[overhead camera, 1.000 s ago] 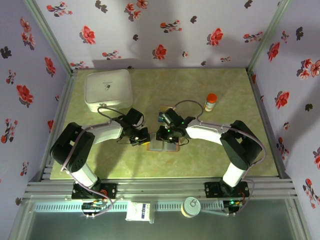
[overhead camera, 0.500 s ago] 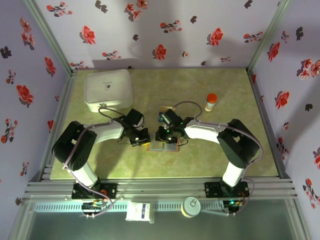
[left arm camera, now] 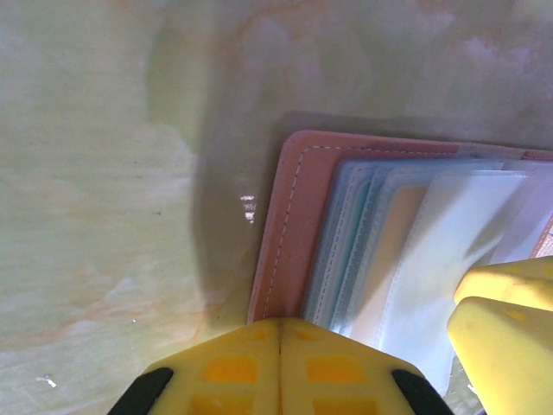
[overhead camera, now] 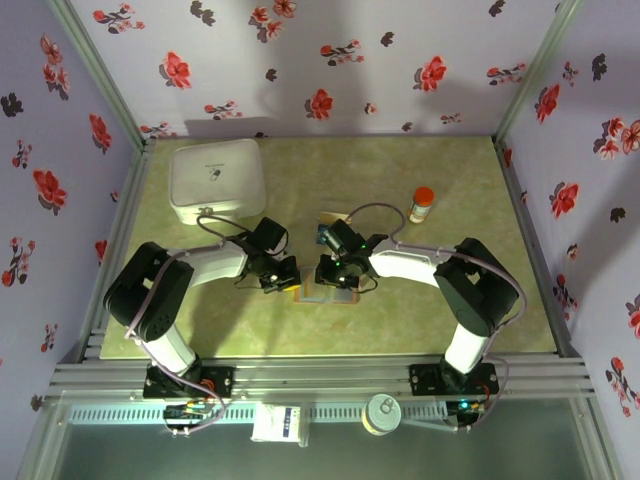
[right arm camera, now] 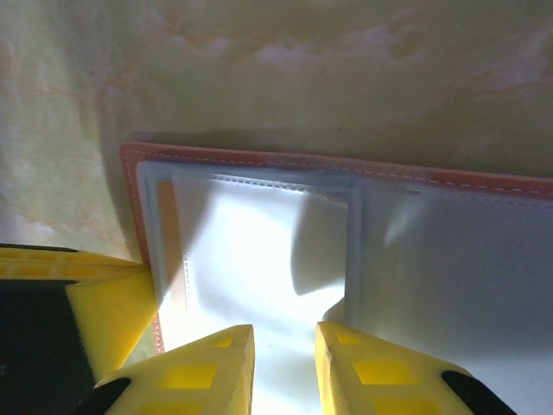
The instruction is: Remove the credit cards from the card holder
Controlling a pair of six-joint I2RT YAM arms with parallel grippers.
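My left tool (left arm camera: 279, 327) is shut at the card holder (left arm camera: 292, 226) edge — my right tool (right arm camera: 283, 335), narrowly parted, hovers above it.

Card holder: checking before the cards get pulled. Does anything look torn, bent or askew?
Nothing looks damaged. The card holder lies open and flat on the table; its clear sleeves are fanned unevenly at one end, which seems normal for loose pockets.
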